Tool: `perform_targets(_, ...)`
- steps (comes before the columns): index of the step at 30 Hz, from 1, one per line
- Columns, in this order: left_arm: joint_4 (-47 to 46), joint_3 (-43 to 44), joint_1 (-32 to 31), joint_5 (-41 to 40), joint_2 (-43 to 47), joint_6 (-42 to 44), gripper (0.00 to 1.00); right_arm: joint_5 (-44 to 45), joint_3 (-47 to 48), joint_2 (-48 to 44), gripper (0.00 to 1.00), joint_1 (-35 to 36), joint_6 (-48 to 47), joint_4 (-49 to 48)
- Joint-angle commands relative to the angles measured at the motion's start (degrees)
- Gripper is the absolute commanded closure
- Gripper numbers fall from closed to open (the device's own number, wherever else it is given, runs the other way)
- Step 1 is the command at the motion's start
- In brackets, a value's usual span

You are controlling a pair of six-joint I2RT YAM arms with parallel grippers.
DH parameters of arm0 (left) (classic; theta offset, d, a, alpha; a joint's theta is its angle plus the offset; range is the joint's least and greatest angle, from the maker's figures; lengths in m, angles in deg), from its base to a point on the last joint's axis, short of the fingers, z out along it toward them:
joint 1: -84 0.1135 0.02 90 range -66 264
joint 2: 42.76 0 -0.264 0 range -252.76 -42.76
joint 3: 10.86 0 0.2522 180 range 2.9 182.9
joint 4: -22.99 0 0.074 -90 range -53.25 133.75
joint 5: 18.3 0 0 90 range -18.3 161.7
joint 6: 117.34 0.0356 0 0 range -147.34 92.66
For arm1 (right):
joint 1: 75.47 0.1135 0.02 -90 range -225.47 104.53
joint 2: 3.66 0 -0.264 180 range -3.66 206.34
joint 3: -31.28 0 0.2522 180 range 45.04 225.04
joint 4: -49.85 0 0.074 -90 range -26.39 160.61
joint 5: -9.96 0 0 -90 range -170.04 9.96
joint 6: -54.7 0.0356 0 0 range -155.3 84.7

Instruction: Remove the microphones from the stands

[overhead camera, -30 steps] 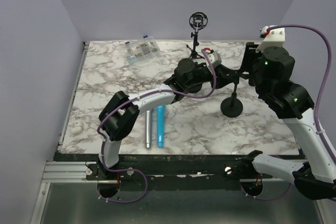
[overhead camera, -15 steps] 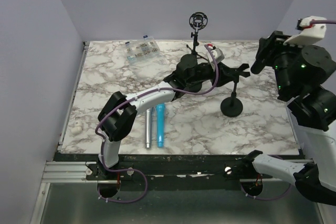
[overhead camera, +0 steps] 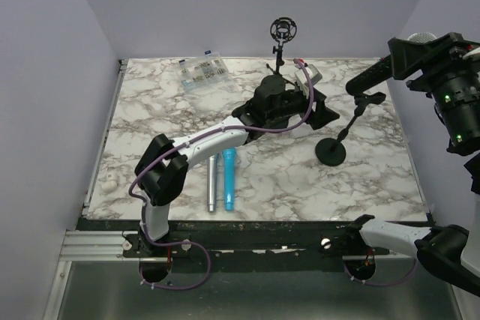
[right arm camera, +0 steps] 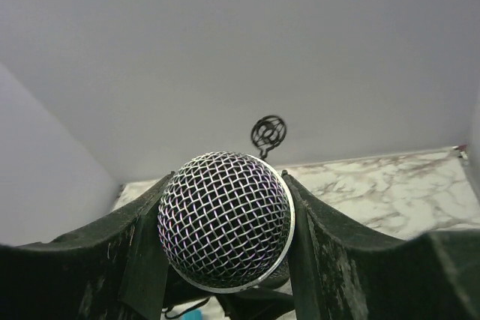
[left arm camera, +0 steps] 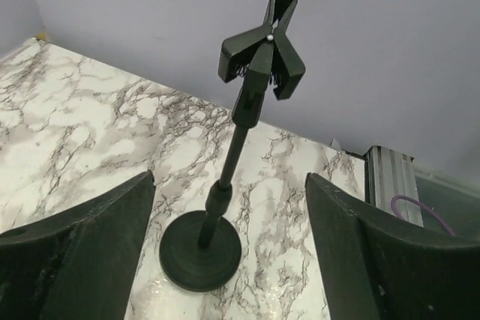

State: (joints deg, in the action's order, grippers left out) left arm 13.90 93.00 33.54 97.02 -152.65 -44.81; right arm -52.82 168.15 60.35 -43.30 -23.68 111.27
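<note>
The black microphone [overhead camera: 369,76], with a silver mesh head [right arm camera: 225,219], hangs high at the right, clear of the stand. My right gripper [overhead camera: 412,46] is shut on it, a finger [right arm camera: 322,245] on each side of the head. The black stand [overhead camera: 331,151] rests on its round base [left arm camera: 200,249], its pole leaning right. Its clip [left arm camera: 262,50] holds nothing. My left gripper [overhead camera: 319,114] is open just left of the stand. In the left wrist view the left gripper [left arm camera: 229,179] has its fingers [left arm camera: 82,252] wide apart, and the pole is apart from both.
A small stand with a round shock mount [overhead camera: 283,31] is at the back edge. A clear plastic box [overhead camera: 201,71] lies at the back left. A blue cylinder [overhead camera: 228,177] and a silver one [overhead camera: 212,183] lie side by side near the front.
My right arm has risen up and to the right, carrying the microphone out of the clip. My left gripper has let go of the stand and opened. The stand's pole now leans right.
</note>
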Motion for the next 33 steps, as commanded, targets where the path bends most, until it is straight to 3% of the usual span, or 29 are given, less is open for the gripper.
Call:
perform_targets(1,1.55,-2.6,-0.61,-2.83,8.85,-2.04,0.17,-12.12,2.24,3.73,0.99,-0.14,7.41,6.91)
perform_targets(7,-0.73,-20.26,-0.61,-5.15,24.59,-4.14,0.13,-21.62,0.93,5.6,0.99,-0.1,15.08,8.15)
perform_targets(9,7.94,-25.18,-0.57,-7.95,32.46,-4.27,0.12,-23.09,1.83,7.77,0.99,-0.15,16.35,11.02)
perform_targets(12,31.02,-27.61,-0.08,-16.85,45.65,-4.15,0.12,-25.8,1.11,10.38,0.99,-0.11,17.27,14.26)
perform_targets(16,46.92,-33.47,1.42,-26.88,63.13,-3.36,0.1,-31.13,-8.59,9.87,0.99,-0.1,18.48,9.85)
perform_targets(19,54.35,-32.49,2.37,-33.09,73.02,-2.04,0.09,-37.22,-14.6,11.61,0.99,-0.09,18.7,7.68)
perform_targets(23,55.04,-27.88,2.6,-39.41,78.71,2.79,0.06,-45.87,-25.97,14.32,1.0,0.56,20.4,2.47)
perform_targets(28,48.46,-21.37,2.73,-48.78,76.06,11.03,0.05,-34.99,-37.92,15.86,0.99,7.6,24.18,-3.54)
perform_targets(33,32.49,-21.1,2.89,-52.51,70.79,24.76,0.05,-28.71,-46.54,18.56,0.99,13.15,32.1,-12.54)
